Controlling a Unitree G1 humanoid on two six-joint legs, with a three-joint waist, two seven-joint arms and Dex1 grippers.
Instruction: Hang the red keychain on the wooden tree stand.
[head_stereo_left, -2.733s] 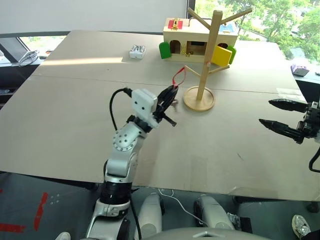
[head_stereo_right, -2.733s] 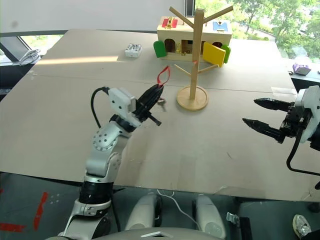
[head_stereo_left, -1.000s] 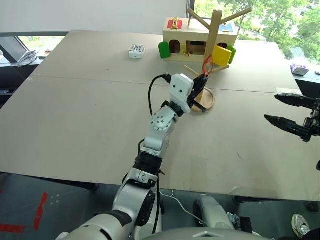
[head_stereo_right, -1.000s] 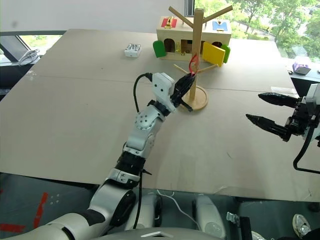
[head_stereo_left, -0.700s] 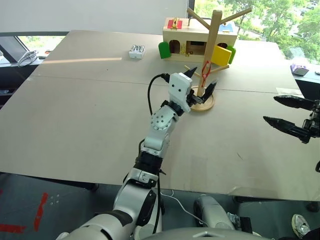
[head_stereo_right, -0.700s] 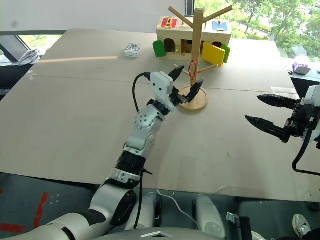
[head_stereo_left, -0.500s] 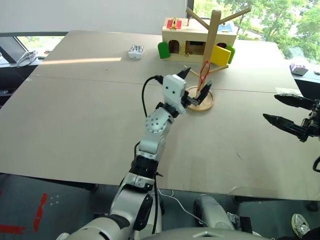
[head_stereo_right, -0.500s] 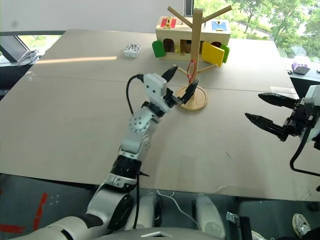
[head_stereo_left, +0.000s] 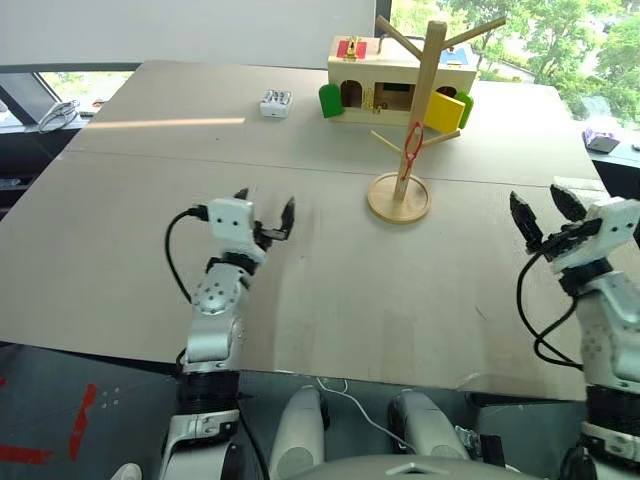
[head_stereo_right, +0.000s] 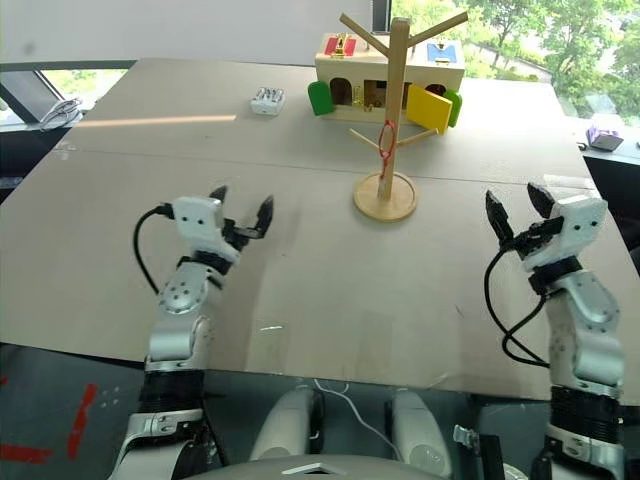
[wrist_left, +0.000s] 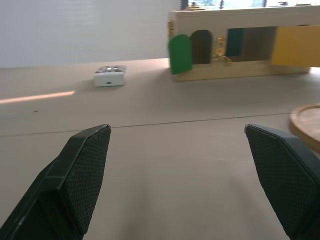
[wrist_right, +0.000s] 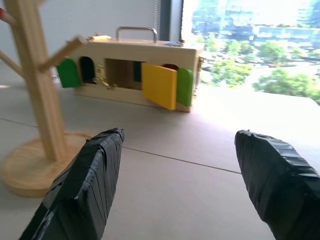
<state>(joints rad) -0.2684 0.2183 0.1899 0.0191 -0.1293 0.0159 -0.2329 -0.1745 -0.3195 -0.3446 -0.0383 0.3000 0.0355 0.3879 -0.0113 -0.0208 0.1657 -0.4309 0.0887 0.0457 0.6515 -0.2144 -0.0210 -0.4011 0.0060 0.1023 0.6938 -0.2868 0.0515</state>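
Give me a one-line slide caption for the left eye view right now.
Red keychain hangs on a peg of the wooden tree stand; left gripper and right gripper open, empty.

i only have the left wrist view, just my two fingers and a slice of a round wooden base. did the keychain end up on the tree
Observer: Yes. The red keychain hangs from a peg on the wooden tree stand, against the pole.
Operator: is my gripper clear of it
Observer: The left gripper is open over bare table, well apart from the stand's base.
Operator: where's the other arm
Observer: The right gripper is open too, near the table's right edge, holding nothing.
Operator: anything behind the stand
Observer: A wooden box-house with coloured doors stands just behind it.
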